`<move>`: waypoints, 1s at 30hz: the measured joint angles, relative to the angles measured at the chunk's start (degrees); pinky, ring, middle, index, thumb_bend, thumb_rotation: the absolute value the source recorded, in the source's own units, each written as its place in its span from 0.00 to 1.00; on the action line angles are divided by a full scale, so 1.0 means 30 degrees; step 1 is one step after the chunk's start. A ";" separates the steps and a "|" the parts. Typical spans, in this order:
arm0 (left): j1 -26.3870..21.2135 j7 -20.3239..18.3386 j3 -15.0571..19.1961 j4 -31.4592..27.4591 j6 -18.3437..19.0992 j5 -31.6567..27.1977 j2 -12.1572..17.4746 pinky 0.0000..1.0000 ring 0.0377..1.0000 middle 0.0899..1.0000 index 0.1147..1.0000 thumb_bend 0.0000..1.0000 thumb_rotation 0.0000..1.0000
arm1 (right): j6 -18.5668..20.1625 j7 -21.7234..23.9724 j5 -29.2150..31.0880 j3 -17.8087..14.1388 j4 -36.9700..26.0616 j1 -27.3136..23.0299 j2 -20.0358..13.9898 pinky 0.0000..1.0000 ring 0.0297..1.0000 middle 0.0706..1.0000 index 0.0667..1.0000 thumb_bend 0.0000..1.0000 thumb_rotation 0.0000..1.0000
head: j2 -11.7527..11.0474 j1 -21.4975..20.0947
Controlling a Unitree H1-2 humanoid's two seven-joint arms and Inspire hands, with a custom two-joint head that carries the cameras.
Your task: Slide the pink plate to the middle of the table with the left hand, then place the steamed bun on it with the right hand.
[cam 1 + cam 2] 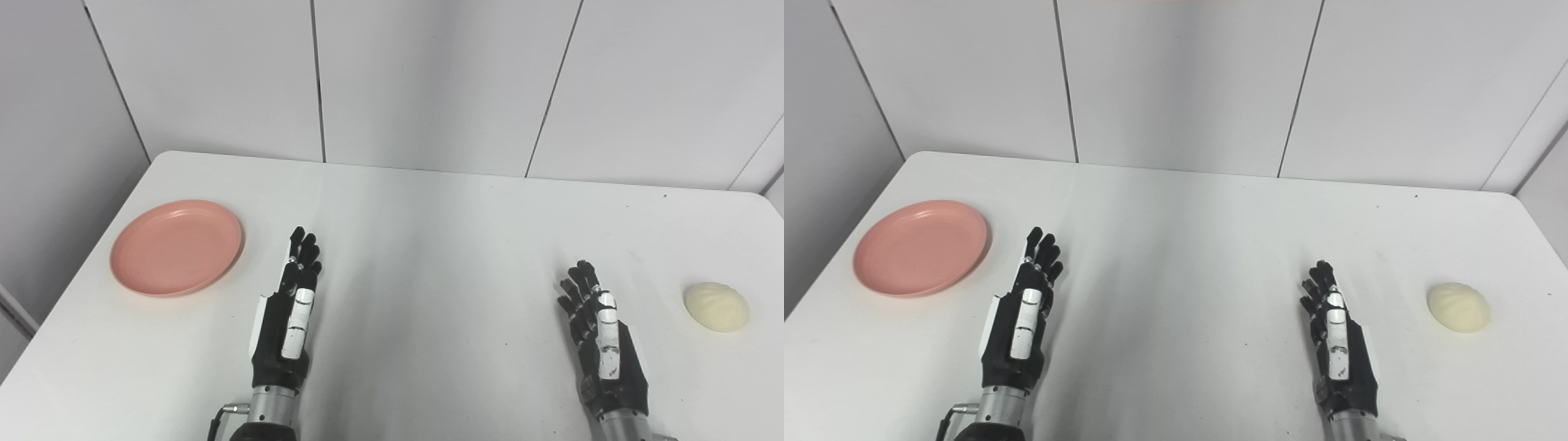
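Observation:
A round pink plate (176, 247) lies empty at the left side of the white table (429, 245). A pale steamed bun (716, 307) sits at the right side. My left hand (289, 318) is open over the table, just right of the plate and apart from it, fingers stretched forward. My right hand (599, 337) is open and empty, left of the bun with a clear gap between them. The same shows in the right eye view: plate (920, 247), bun (1458, 307), left hand (1024, 318), right hand (1335, 337).
Grey wall panels (429, 79) stand behind the table's far edge. The table's left edge runs close to the plate and its right edge lies just beyond the bun. Bare tabletop lies between my hands.

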 measured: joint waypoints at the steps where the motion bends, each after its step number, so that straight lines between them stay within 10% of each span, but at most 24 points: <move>1: -0.0026 0.0003 0.0076 -0.0001 -0.0004 0.0000 0.0011 1.00 1.00 1.00 1.00 0.67 0.86 | -0.0001 -0.0002 -0.0058 0.0002 0.0000 -0.0002 0.0009 0.97 0.95 0.95 0.95 0.72 1.00 | -0.0058 -0.0030; 11: -0.2033 0.0138 0.1755 -0.0277 0.0232 -0.0602 0.0727 1.00 0.98 1.00 1.00 0.78 0.88 | -0.0129 -0.0040 -0.0455 0.0047 0.0329 -0.0320 0.0144 0.96 0.95 0.95 0.95 0.70 1.00 | -0.0351 -0.0118; 22: -0.6527 0.0074 0.4555 -0.0778 0.4403 -0.1828 0.4405 0.90 0.99 1.00 0.96 0.91 0.87 | -0.0151 -0.0036 -0.0456 0.0043 0.0329 -0.0336 0.0204 0.96 0.94 0.95 0.95 0.70 1.00 | 0.0000 -0.0001; 30: -0.7902 -0.0027 0.6386 0.1332 0.4980 -0.3748 0.6243 0.85 0.95 0.96 0.90 0.90 0.84 | -0.0151 0.0015 -0.0454 0.0022 0.0295 -0.0307 0.0173 0.95 0.94 0.95 0.96 0.71 1.00 | 0.0235 0.0058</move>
